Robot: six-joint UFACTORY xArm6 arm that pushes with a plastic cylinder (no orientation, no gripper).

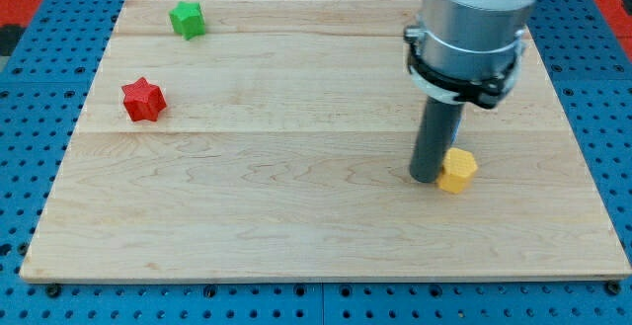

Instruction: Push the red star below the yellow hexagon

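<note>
The red star lies on the wooden board near the view's left edge, in the upper half. The yellow hexagon lies at the view's right, a little below the middle. My tip rests on the board right against the left side of the yellow hexagon, far to the right of the red star. The arm's grey body hangs above the tip and hides part of the board behind it.
A green star lies near the board's top left corner, above and right of the red star. The wooden board sits on a blue perforated table.
</note>
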